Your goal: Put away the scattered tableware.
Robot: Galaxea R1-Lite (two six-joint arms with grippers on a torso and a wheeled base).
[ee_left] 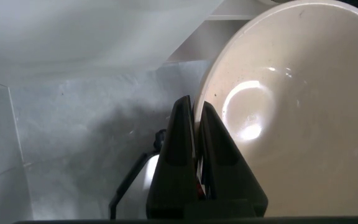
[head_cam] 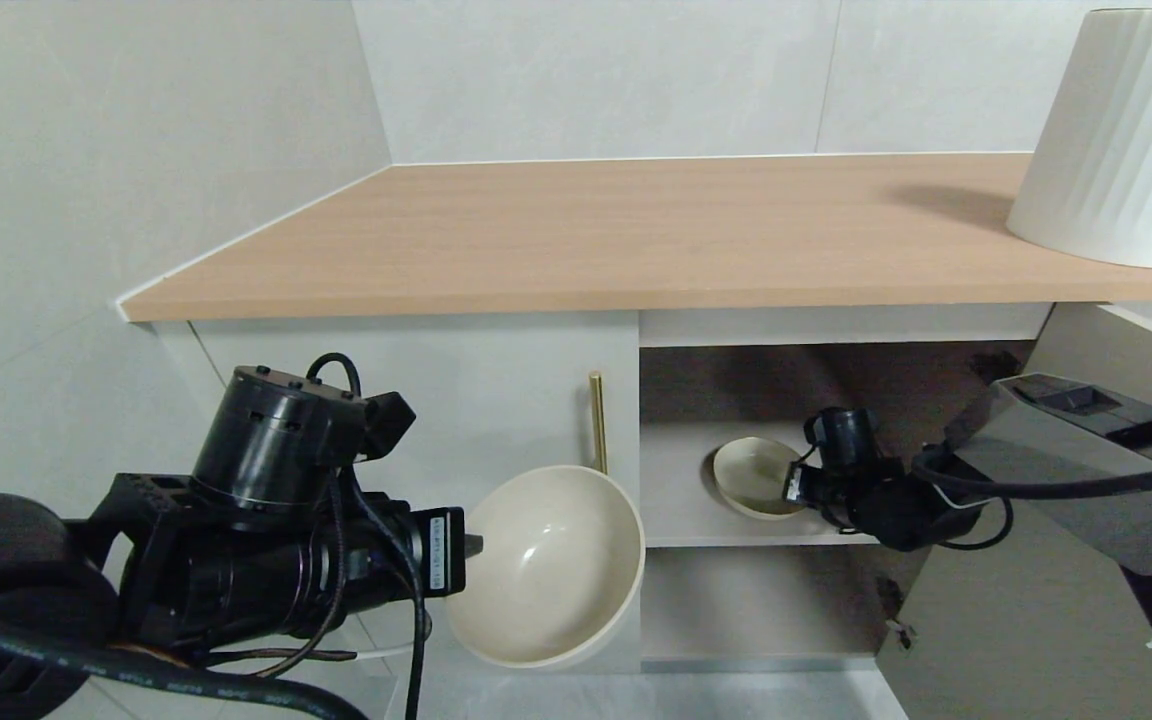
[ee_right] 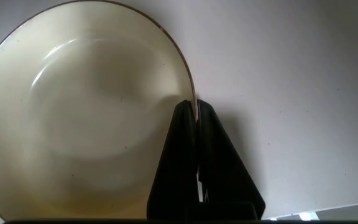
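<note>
A wooden countertop [head_cam: 636, 230] is set into a corner of pale tiled walls, with a white ribbed vessel [head_cam: 1116, 140] stood at its two o'clock end. Beneath it a closed cabinet door [head_cam: 416, 380] with a brass handle [head_cam: 597, 420] is seen beside an open compartment with a white shelf [head_cam: 676, 500]. A large cream bowl [head_cam: 546, 565] [ee_left: 291, 112] is held tilted before the door, at six o'clock from the handle; its rim is pinched at the nine o'clock edge between the nearly closed jaws of the left gripper [head_cam: 471, 545] [ee_left: 197, 109]. Inside the compartment a small shallow dish [head_cam: 751, 478] [ee_right: 86, 118] is gripped at its three o'clock rim by the right gripper [head_cam: 791, 485] [ee_right: 195, 109], its jaws closed onto the edge. The dish is placed at shelf level; contact with the shelf cannot be judged.
</note>
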